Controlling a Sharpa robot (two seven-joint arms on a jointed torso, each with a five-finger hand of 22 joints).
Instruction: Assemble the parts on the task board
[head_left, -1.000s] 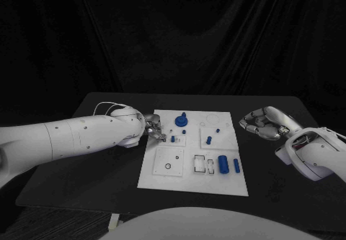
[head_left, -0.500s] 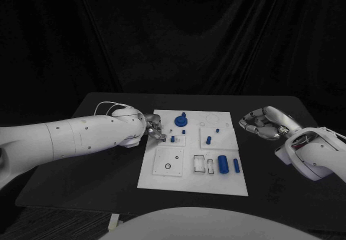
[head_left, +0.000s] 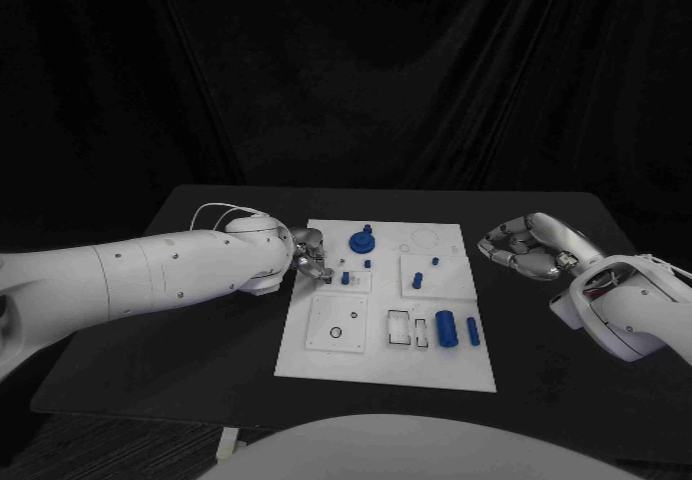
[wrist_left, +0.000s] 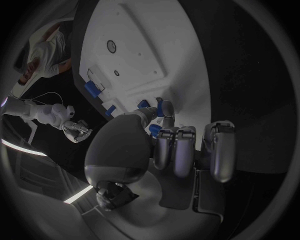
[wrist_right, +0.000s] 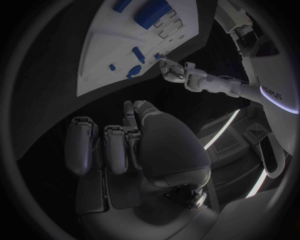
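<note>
The board (head_left: 387, 360) lies in the middle of the table (head_left: 173, 340). A round knob (head_left: 362, 240) stands at its far edge, small pegs (head_left: 417, 280) nearer, and two cylinders (head_left: 449, 328) on its near right. The left hand (head_left: 307, 256) is at the board's left edge, fingers on a small peg (head_left: 348, 277). The right hand (head_left: 525, 247) is right of the board.

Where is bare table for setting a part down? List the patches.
Bare table lies between the board's left edge and the left arm's near side, and along the board's near edge. It is crowded at the board's far-left corner, where the left hand works among blue parts.
</note>
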